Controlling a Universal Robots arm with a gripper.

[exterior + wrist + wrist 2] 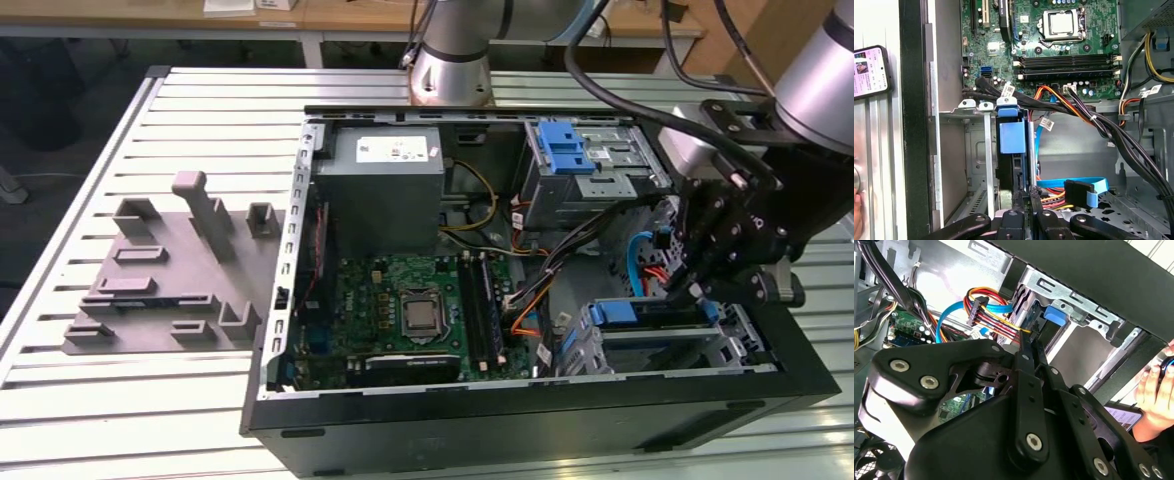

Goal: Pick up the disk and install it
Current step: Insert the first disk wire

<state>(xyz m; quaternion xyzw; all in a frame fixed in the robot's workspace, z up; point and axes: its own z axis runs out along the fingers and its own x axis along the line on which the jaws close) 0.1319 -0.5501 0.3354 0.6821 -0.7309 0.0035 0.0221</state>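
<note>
Occupying most of the slatted metal table [80, 200]: open black computer case [534, 420], side panel off, interior exposed.

Grey fixture plate [160, 290] with upright blocks, on the table at the exterior view's left of the case, apart from it.

Grey power supply box [387, 190], far-left corner of the case interior in the exterior view.

Green motherboard [400, 310], near the box, with a silver processor [420, 318] at its middle; board also seen in the first wrist view [1064, 35].

Metal drive cage [594, 165] with blue latch, far right in the exterior view; second drive bay [667, 340] at the near right.

Robot arm's gripper [694, 285], black, lowered over the near-right bay in the exterior view. In the first wrist view its fingertips [1016, 200] stand close together against the edge of the disk; whether they actually clamp it cannot be told.

Disk [1013, 137], blue-framed, standing on edge inside the bay slot beside the metal divider, blue tab outward; also seen in the second wrist view [1054, 316].

Cable bundle: black, red, orange and blue leads [1074, 187] just beside the disk.

Phone [871, 70] on the table outside the case wall; a person's hand [1159, 390] in the second wrist view.
</note>
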